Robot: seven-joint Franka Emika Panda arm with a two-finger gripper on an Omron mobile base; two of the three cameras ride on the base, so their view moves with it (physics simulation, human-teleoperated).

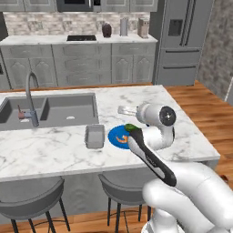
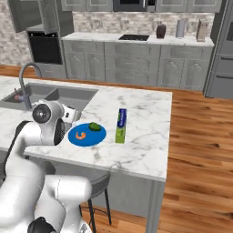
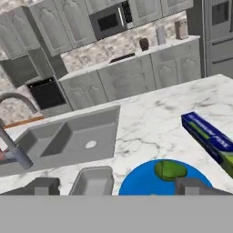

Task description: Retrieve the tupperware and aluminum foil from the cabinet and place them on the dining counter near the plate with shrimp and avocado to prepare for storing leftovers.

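The slim blue foil box [image 2: 120,125] lay flat, its long axis running across the marble dining counter [image 2: 145,113], beside the round blue plate [image 2: 86,135]; the gripper [image 3: 116,185] hung open.

You have the tupperware [image 1: 94,136] on the dining counter [image 1: 54,150], a pale grey shallow tray with rounded corners, upright and open, just beside the sink's front right corner. Close on its right sits the plate with shrimp and avocado [image 2: 86,135], bright blue and round, apart from the tray. Beyond the plate lies the aluminum foil [image 2: 120,125], a slim dark-blue box with a green stripe, flat, pointing from the front edge toward the far edge.
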